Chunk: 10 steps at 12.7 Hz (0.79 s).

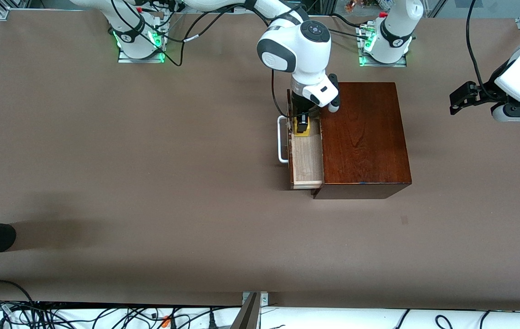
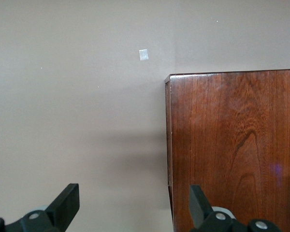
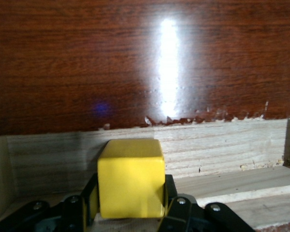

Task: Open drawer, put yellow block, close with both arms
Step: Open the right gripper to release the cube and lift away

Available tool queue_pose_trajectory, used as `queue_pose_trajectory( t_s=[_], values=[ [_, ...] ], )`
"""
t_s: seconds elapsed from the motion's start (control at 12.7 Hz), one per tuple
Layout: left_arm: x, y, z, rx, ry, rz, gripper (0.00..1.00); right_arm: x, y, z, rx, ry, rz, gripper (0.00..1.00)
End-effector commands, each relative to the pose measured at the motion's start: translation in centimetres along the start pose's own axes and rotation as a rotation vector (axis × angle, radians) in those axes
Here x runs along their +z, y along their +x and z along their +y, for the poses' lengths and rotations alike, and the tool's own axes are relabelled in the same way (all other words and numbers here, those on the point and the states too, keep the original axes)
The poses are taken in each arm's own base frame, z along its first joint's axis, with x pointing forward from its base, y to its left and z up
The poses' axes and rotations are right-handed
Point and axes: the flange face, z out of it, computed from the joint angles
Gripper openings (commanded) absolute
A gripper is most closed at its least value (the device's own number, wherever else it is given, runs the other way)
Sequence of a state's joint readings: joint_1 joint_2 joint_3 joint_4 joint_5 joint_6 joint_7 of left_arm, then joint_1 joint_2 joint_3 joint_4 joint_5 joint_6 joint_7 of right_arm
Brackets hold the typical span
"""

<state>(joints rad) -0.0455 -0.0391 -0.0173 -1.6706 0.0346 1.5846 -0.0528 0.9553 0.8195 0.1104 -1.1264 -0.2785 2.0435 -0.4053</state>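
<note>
— Where was the right arm's black two-finger gripper (image 1: pixel 301 122), and what was in it?

— It was lowered into the open drawer, at the end of the drawer farther from the front camera. Its two fingers (image 3: pixel 84 205) were closed against the sides of the small bright-yellow cube (image 1: pixel 302 130). In the right wrist view the yellow cube (image 3: pixel 131 178) sat between the finger pads, just above the pale wood floor, and I could not tell whether it touched the floor.

— And the drawer itself?

— The pale-wood-lined sliding tray with the white U-shaped handle (image 1: pixel 307 155) was pulled out of the glossy reddish-brown wooden box (image 1: pixel 363 137), toward the right arm's end of the table. The handle (image 1: pixel 281 139) stood on the outer side of the drawer front. The rest of the drawer floor, nearer to the front camera, was bare wood.

— What about the left arm?

— The left arm's black gripper (image 1: pixel 462 97) waited in the air above the brown table (image 1: pixel 150 183), at the left arm's end, well apart from the box. In the left wrist view its fingers (image 2: pixel 65 205) stood wide apart, holding nothing, with a corner of the box (image 2: pixel 232 145) below.
</note>
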Motion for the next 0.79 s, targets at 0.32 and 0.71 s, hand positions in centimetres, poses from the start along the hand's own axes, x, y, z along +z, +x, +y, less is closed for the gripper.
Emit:
queue_pose_trajectory(
  t_s=[0.32,0.71],
  values=[
    [-0.6,-0.5,0.0,0.014,-0.019,-0.002,1.00,-0.3,-0.4,0.9,0.004,-0.019,-0.004,1.00],
    [-0.5,-0.5,0.1,0.016,-0.022,-0.003,1.00,-7.6,-0.9,2.1,0.058,0.034,-0.008,1.00]
  ],
)
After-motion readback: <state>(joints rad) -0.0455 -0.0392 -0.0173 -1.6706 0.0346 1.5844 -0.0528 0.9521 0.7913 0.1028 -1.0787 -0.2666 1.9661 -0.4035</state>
